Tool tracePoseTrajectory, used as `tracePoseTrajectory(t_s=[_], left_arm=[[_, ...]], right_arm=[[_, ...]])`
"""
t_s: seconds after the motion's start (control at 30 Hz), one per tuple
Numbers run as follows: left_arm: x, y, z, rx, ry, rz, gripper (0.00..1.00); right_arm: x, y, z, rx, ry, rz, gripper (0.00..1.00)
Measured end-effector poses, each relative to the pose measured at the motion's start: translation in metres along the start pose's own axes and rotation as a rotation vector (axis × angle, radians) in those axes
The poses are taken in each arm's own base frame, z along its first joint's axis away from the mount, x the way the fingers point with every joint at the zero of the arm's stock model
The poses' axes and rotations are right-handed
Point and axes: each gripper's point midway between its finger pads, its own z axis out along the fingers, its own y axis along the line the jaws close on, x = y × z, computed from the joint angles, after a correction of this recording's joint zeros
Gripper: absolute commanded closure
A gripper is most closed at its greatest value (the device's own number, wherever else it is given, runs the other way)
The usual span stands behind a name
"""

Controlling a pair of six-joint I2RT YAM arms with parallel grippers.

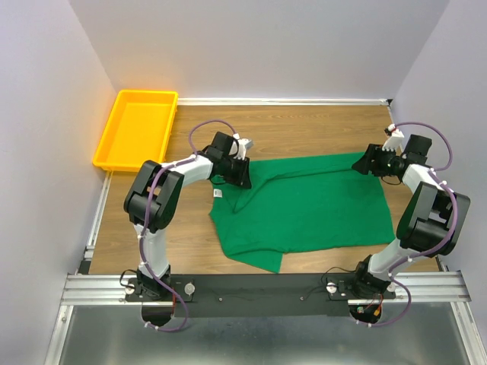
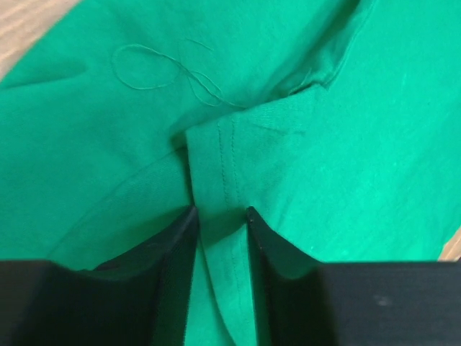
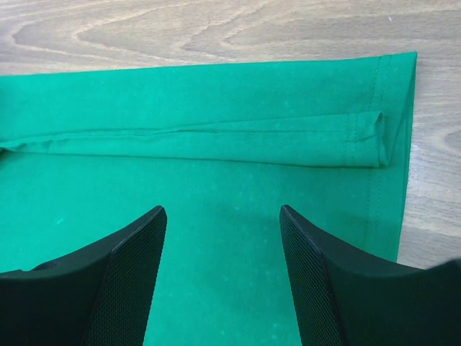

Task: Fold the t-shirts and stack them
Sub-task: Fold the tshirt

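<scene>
Top view, t-shirt: the green t-shirt (image 1: 319,201) lies spread on the wooden counter (image 1: 304,125) between the two arms. It is partly folded and its near left corner points toward the bases.
Top view, neck label: a small white neck label (image 1: 218,193) shows at the shirt's left edge.
Top view, left hand: the left hand (image 1: 242,173) is down on the shirt's far left corner, where the cloth bunches.
Top view, right hand: the right hand (image 1: 369,162) sits at the shirt's far right corner.
Top view, yellow tray: the yellow tray (image 1: 137,129) stands in the far left corner of the counter, apart from the shirt.
Left wrist view, left hand: the left hand (image 2: 220,213) has its two dark fingers (image 2: 169,252) close together, with a raised fold of green cloth between them. It is closing on the t-shirt (image 2: 360,180) but does not grip it yet.
Left wrist view, hem: a stitched hem (image 2: 229,158) runs up from the raised fold.
Left wrist view, loose thread: a loose thread (image 2: 166,68) curls on the cloth beyond it.
Left wrist view, counter: bare wood shows at the upper left (image 2: 29,21).
Right wrist view, right hand: the right hand (image 3: 223,213) has its fingers (image 3: 130,274) spread wide, with flat green cloth showing in the gap. It holds nothing.
Right wrist view, t-shirt: the shirt (image 3: 180,108) lies flat with a long fold (image 3: 288,140) across it. The fold ends near the hemmed right edge.
Right wrist view, counter: wood grain (image 3: 216,29) shows beyond and to the right of the cloth.
</scene>
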Motion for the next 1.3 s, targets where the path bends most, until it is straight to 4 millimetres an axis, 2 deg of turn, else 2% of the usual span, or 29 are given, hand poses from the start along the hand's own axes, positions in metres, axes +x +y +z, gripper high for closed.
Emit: tracePoseTrajectory(t_s=[0.03,0.13,0.3,0.6,0.77,0.9,0.93,1.0,1.03,1.13,1.17,1.23,1.3], left_arm=[[0.002,-0.001,0.001,0.002,0.006,0.001,0.73],[0.005,-0.004,0.001,0.008,0.018,0.001,0.80],[0.007,-0.007,0.001,0.023,0.028,0.002,0.99],[0.006,-0.012,0.000,0.040,0.026,0.008,1.00],[0.002,-0.031,-0.007,0.088,0.011,0.061,1.00],[0.012,-0.053,-0.007,0.141,0.034,0.134,1.00],[0.018,-0.058,-0.005,0.149,0.054,0.154,0.96],[0.032,-0.063,-0.004,0.152,0.101,0.173,0.58],[0.039,-0.066,-0.004,0.151,0.126,0.182,0.24],[0.057,-0.065,-0.007,0.113,0.180,0.187,0.20],[0.062,-0.066,-0.015,0.093,0.183,0.192,0.17],[0.059,-0.071,-0.035,0.068,0.134,0.205,0.14],[0.040,-0.086,-0.068,0.053,0.007,0.243,0.12]], right_arm=[[0.000,0.000,0.000,0.000,0.000,0.000,0.28],[0.000,0.000,0.000,0.000,0.000,0.000,0.28],[0.000,0.000,0.000,0.000,0.001,0.001,0.28],[0.000,0.000,0.000,0.000,0.002,0.001,0.28],[0.000,0.000,0.000,0.000,0.002,0.002,0.28],[0.001,0.000,0.000,0.000,0.002,0.002,0.28],[0.001,0.000,0.000,0.000,0.002,0.001,0.28],[0.000,0.000,0.000,0.000,0.003,0.002,0.28],[0.001,0.000,0.001,0.000,0.004,0.003,0.28],[0.001,-0.001,0.001,0.000,0.008,0.004,0.28],[0.001,-0.002,0.002,0.000,0.009,0.004,0.28],[0.000,-0.003,0.003,-0.001,0.009,0.005,0.28],[0.001,-0.004,0.005,-0.002,0.013,0.008,0.28]])
